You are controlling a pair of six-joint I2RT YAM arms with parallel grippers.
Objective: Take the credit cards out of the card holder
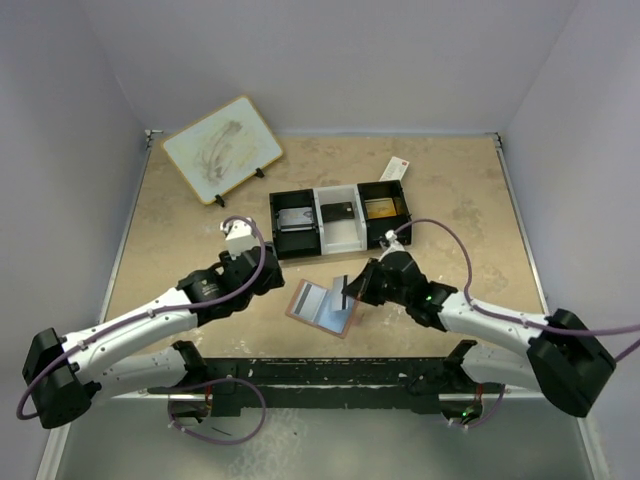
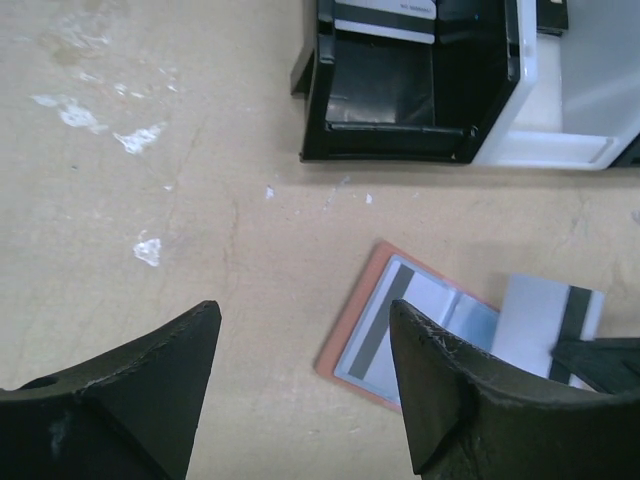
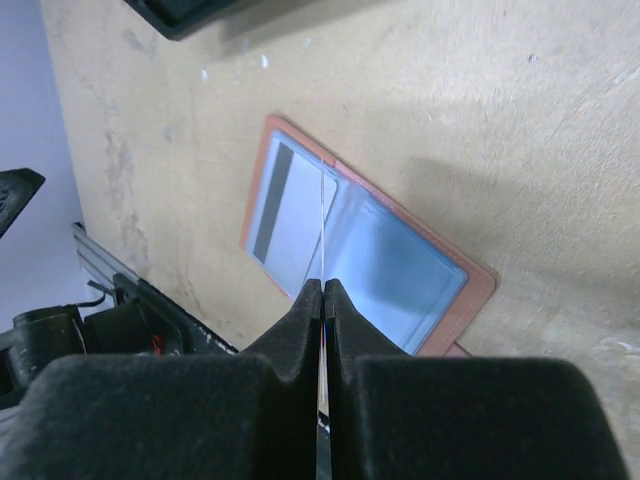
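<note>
The card holder [image 1: 322,308] lies open and flat on the table, salmon-tan with bluish clear pockets; it also shows in the left wrist view [image 2: 350,335] and the right wrist view [image 3: 400,262]. A grey card with a dark stripe [image 3: 282,212] sits in its left pocket. My right gripper [image 1: 351,290] [image 3: 323,286] is shut on another credit card [image 2: 545,318], grey with a dark stripe, held on edge just above the holder's middle fold. My left gripper [image 1: 267,273] [image 2: 305,312] is open and empty, just left of the holder.
A black-and-white three-compartment tray [image 1: 340,240] stands behind the holder, with a grey card [image 1: 296,218] in its left bin and a dark card [image 1: 338,211] in its middle bin. A white packet with a red end [image 1: 395,168] and a small whiteboard [image 1: 222,148] are farther back.
</note>
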